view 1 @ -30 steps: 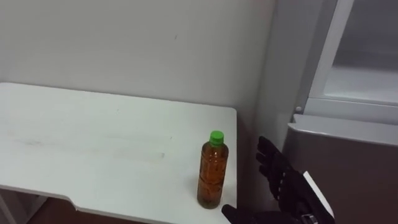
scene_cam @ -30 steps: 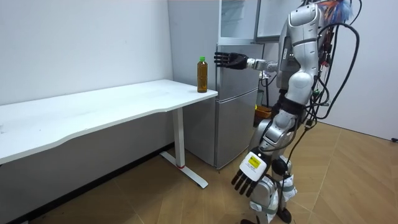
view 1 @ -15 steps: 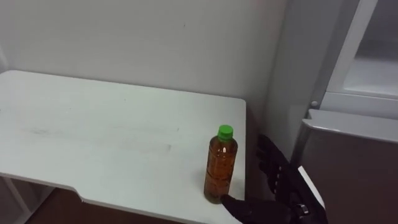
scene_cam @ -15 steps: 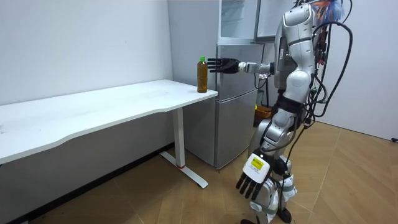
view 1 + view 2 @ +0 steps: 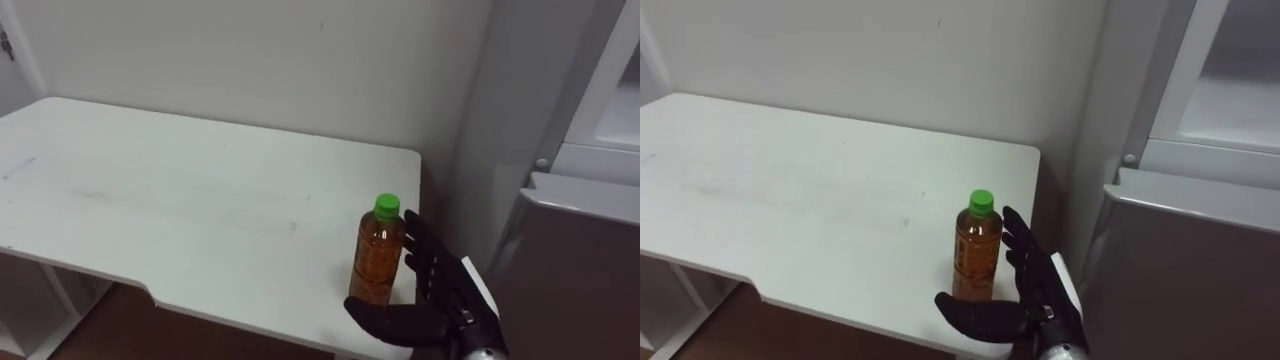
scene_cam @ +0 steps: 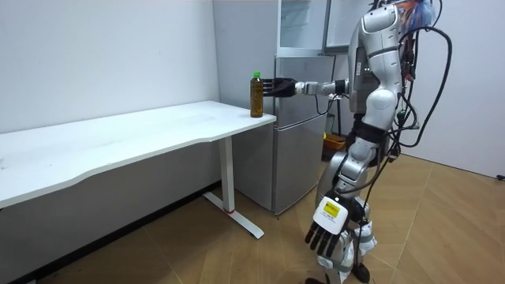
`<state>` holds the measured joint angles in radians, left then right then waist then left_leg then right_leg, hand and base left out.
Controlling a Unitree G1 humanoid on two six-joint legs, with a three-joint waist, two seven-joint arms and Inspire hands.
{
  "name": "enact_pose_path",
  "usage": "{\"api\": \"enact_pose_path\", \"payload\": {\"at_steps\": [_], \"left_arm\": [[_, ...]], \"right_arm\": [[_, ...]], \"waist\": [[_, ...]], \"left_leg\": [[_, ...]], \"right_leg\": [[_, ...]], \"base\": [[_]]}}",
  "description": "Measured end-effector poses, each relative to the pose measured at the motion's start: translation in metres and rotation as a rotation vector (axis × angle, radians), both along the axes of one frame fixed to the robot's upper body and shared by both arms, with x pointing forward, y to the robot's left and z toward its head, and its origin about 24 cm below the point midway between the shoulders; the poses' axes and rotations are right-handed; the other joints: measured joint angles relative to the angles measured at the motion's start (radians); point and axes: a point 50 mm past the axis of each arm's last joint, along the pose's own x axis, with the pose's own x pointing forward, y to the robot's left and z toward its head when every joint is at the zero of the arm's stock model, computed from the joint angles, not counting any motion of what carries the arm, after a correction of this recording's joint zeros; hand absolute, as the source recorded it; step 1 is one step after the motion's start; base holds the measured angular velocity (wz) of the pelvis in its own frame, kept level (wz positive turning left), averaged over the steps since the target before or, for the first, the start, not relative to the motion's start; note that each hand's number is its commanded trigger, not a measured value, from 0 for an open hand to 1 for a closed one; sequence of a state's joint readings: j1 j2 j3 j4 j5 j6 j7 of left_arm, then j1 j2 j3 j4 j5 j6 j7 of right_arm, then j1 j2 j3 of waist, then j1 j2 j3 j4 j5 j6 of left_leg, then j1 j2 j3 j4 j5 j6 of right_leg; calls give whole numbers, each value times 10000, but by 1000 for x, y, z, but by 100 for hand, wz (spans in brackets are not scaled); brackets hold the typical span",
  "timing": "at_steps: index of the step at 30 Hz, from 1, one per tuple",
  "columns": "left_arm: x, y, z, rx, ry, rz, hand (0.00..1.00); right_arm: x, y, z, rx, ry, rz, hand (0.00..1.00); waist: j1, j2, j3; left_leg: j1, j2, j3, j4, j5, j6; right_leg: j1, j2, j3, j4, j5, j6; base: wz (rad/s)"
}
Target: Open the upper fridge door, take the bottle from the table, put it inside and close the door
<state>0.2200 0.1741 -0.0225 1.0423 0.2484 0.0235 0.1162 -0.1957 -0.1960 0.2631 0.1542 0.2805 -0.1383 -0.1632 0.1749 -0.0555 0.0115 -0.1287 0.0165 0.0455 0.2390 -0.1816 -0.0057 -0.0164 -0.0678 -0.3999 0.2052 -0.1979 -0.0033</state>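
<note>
the bottle [image 5: 378,252] stands upright on the table [image 5: 180,210], close to its right edge and nearer the front edge than the back one. it has a green cap and amber liquid that fills most of it.

the right hand [image 5: 425,290] is at the bottle's right side, over the table's right edge. its fingers are straight and spread wide, reaching up alongside the bottle's body, and the thumb juts out low in front of the base. nothing is curled round the bottle; whether the fingers touch it i cannot tell - they are at least just beside it.

in the room view the robot stands upright on the wood floor in front of the fridge [image 6: 300,134], which sits just past the table's end. its right arm is stretched out level toward the bottle. the left hand [image 6: 325,221] hangs low beside the leg - fingers straight and loosely apart, holding nothing.

the rest of the white tabletop is bare, with a plain wall behind it.
</note>
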Motion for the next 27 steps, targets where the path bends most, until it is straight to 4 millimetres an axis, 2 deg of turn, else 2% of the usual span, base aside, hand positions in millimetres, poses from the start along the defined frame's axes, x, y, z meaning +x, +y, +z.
{"api": "enact_pose_path", "payload": {"at_steps": [9,13,27], "left_arm": [[16,-3,1,-63,-327,-332,0],[14,-4,0,-230,-206,-387,0],[11,-6,-1,-205,153,-461,0]], "right_arm": [[1,2,-3,214,206,-20,0],[7,6,-1,120,216,154,0],[21,2,-9,200,964,-104,0]], "waist": [[225,23,23],[249,71,51],[249,74,36]], "left_leg": [[-25,6,47,-5,4,9],[-51,-2,20,-2,5,9],[-18,-136,-91,-20,126,119]], "right_leg": [[-59,-4,24,7,5,-1],[-77,-6,8,5,5,-1],[-39,-163,-168,11,47,73]], "base": [[-1],[0],[2]]}}
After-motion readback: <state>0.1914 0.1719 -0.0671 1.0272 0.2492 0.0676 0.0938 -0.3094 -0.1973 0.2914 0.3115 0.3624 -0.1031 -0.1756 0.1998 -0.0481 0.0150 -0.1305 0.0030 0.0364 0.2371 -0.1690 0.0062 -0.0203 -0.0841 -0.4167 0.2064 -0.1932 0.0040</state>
